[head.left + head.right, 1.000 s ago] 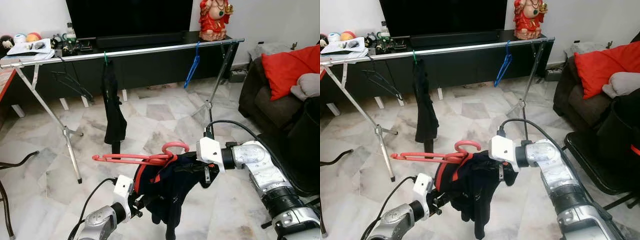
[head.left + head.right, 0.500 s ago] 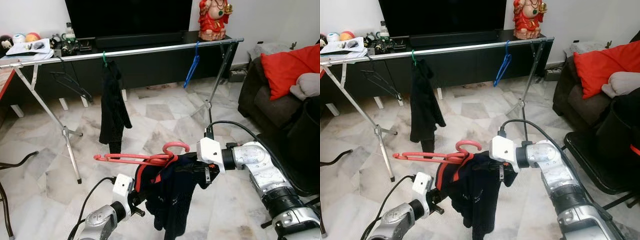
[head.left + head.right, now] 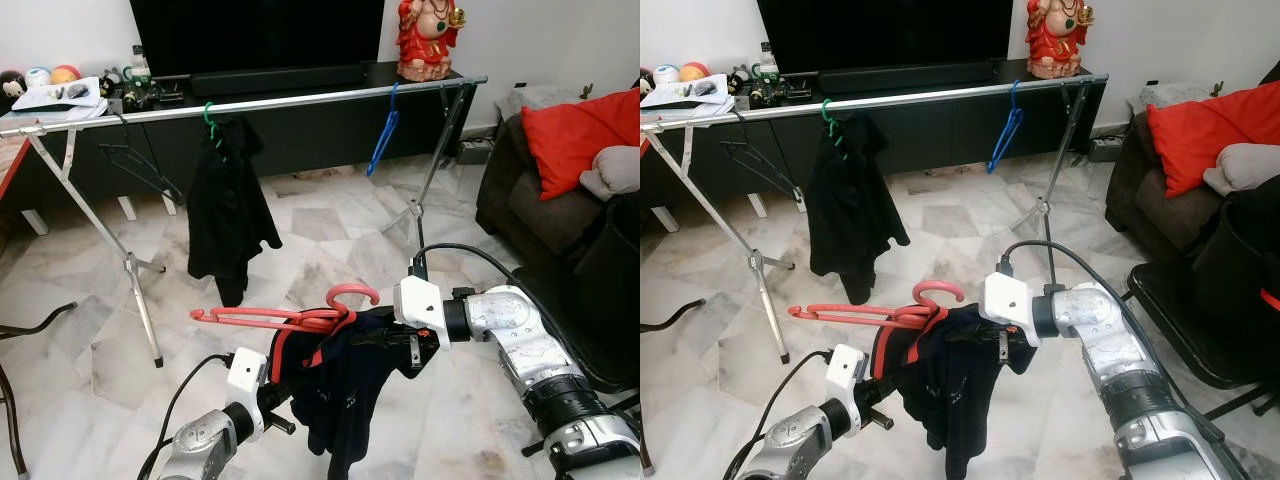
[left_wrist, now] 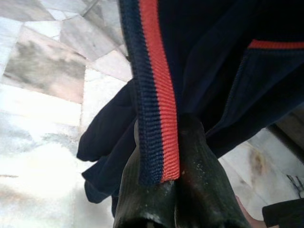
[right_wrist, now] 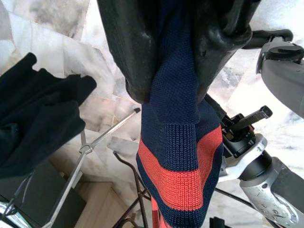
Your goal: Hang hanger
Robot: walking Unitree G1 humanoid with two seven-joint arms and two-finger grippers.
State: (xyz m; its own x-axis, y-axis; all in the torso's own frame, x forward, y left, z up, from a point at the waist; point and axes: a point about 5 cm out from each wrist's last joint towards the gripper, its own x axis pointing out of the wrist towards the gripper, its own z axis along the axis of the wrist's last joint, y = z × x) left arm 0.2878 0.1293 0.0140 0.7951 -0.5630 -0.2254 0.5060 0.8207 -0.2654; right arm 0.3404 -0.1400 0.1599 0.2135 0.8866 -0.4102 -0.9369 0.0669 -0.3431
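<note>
Left pincer [image 4: 164,190] and right pincer [image 5: 173,78] each clamp the dark jacket [image 3: 345,385] (red-striped trim). It drapes on a red hanger [image 3: 285,317]. The rail [image 3: 300,100] stands well beyond.

We see bare rail [image 3: 300,100] between the black garment [image 3: 228,215] and blue hanger [image 3: 384,135]; a sofa [image 3: 545,200] perhaps crowds the right.

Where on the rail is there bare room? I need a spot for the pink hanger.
Widest free stretch of rail: between the green hanger with its black garment and the blue hanger. Crowded to the left, where a black hanger hangs close by. Both grippers clamp the jacket on the pink hanger.
</note>
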